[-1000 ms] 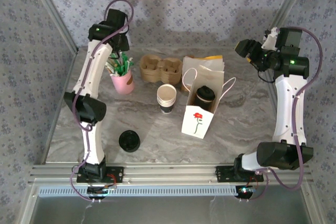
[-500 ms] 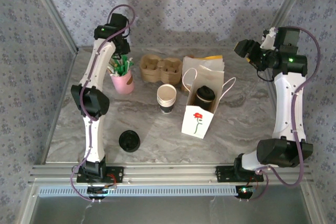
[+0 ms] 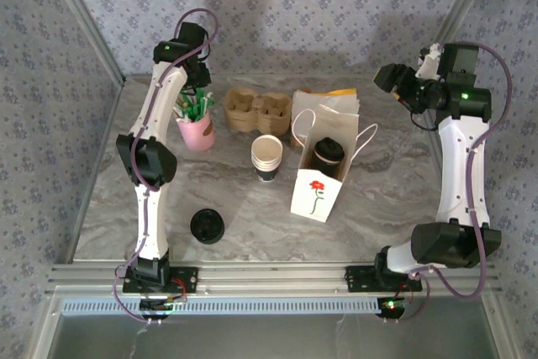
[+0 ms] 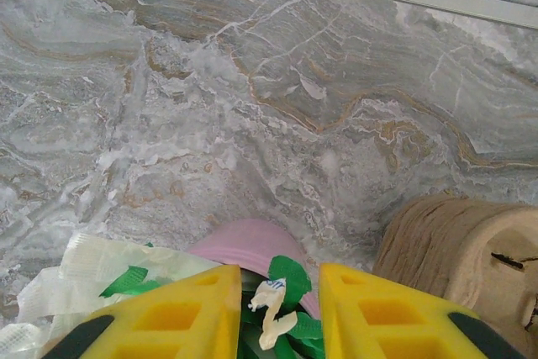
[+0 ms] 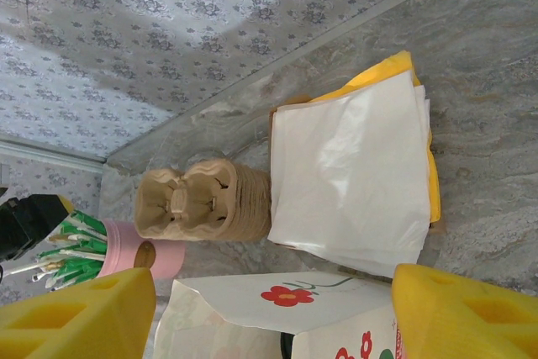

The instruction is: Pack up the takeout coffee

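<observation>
The takeout coffee [image 3: 328,151], a small dark cup with a round black lid, stands upright inside a white paper bag [image 3: 313,195] near the middle of a grey marble table [image 3: 378,199]. The bag is open at the top, its string handles spread to either side, and a red flower is printed on its near face. Just left of the bag stands a stack of white cups [image 3: 266,157] without lids. Nearer to my bases, well apart from the bag, a loose black lid [image 3: 207,226] lies flat on the table. Behind the bag lies a pile of flat white bags [image 5: 349,174] with something yellow under it. Just beside that pile, on its left, is a stack of brown cardboard cup carriers [image 3: 256,110]. Left of the carriers stands a pink cup [image 3: 198,133] filled with green-wrapped sticks [image 3: 192,108].

My left gripper [image 4: 279,273] hangs right over the pink cup, pointing down, its yellow fingers [image 4: 168,317] on either side of the stick tops. A twisted white paper end and some green wrapping sit in the narrow gap between them. I cannot tell whether I am pinching them or merely straddling them. My right gripper [image 5: 273,283] is raised at the far right of the table, well away from the coffee, aimed toward the flat bags and carriers. It is spread wide and grasps nothing.
</observation>
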